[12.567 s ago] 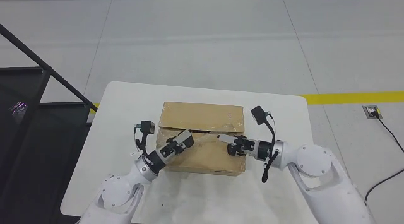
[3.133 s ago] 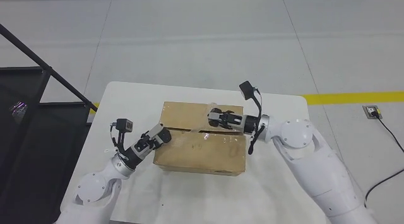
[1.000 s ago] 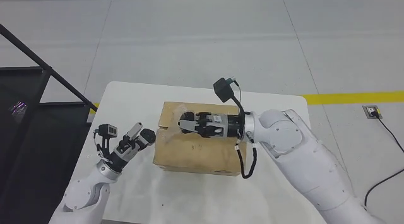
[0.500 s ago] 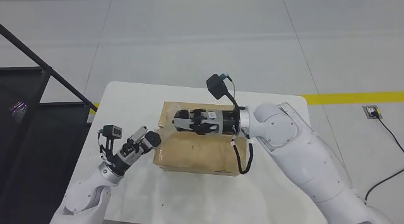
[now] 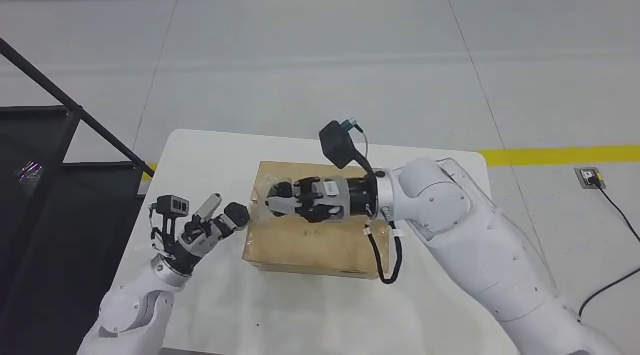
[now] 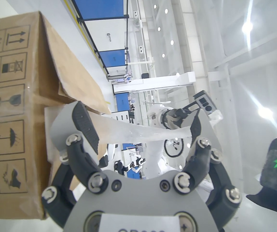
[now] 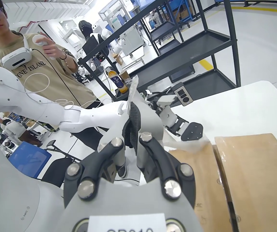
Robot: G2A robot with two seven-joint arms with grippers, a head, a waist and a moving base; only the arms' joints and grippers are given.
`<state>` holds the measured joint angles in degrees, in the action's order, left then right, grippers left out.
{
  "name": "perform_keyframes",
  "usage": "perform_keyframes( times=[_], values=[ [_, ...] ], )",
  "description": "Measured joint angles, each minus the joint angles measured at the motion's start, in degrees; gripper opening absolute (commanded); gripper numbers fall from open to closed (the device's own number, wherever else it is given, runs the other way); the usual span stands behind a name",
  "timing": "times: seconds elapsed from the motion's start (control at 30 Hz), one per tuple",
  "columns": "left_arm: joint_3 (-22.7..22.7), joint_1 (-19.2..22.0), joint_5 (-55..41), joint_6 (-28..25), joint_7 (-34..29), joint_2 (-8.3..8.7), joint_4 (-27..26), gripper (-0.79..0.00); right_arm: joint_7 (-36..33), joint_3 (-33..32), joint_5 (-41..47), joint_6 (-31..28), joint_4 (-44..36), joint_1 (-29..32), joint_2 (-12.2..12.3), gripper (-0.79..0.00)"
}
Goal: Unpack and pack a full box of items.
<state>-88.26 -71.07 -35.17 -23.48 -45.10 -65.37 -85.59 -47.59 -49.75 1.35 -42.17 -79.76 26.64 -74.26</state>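
Note:
A brown cardboard box (image 5: 320, 230) sits mid-table, flaps closed. My right gripper (image 5: 272, 198) hovers over the box's top near its left end, shut on a strip of clear tape (image 7: 133, 86) peeled from the box. In the left wrist view the tape (image 6: 153, 131) stretches from the box's end (image 6: 8, 92) to the distant right gripper. My left gripper (image 5: 222, 213) is just off the box's left end, open, fingers (image 6: 84, 124) spread on either side of the tape line without gripping it. The box's contents are hidden.
The white table (image 5: 440, 170) has bare room around the box on all sides. A black rack (image 5: 40, 185) stands off the table's left edge. A yellow floor line (image 5: 560, 155) runs behind the table.
My right gripper has travelled left along the box top to its left end, pulling the tape with it. The left gripper has moved from over the box to off its left end and stays open.

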Motion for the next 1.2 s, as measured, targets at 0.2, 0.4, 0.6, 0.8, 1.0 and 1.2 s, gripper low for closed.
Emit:
perform_keyframes(
  times=[0.2,0.4,0.6,0.8,1.0,1.2],
  values=[
    [-5.74,-2.26,-5.19,0.62,-1.86,0.66,1.29,0.000,1.60,-0.27,-0.51,-0.06,-0.85,-0.68,-0.21,-0.785],
    [-4.39,-2.27,-0.14,-0.99,0.20,0.56,3.78,0.000,2.51,0.31,-0.50,0.73,-0.38,-1.82,-0.66,-0.785],
    [1.09,-0.73,8.46,-1.71,1.16,0.12,4.87,0.000,3.51,0.87,-0.08,0.57,0.50,-2.52,-1.11,-0.785],
    [1.91,-0.55,6.82,-1.84,-1.42,0.12,5.26,0.000,4.72,-0.20,-1.39,0.69,-1.69,-2.42,-1.06,-0.785],
    [0.08,-1.80,0.73,-0.98,-4.64,0.37,4.32,0.000,4.21,-2.16,-2.42,1.46,-5.07,-1.88,-0.56,-0.785],
    [-0.62,-2.76,-4.77,1.47,-8.88,0.53,3.20,0.000,3.13,-3.36,-2.68,2.43,-7.14,-1.81,-0.23,-0.785]
  ],
)
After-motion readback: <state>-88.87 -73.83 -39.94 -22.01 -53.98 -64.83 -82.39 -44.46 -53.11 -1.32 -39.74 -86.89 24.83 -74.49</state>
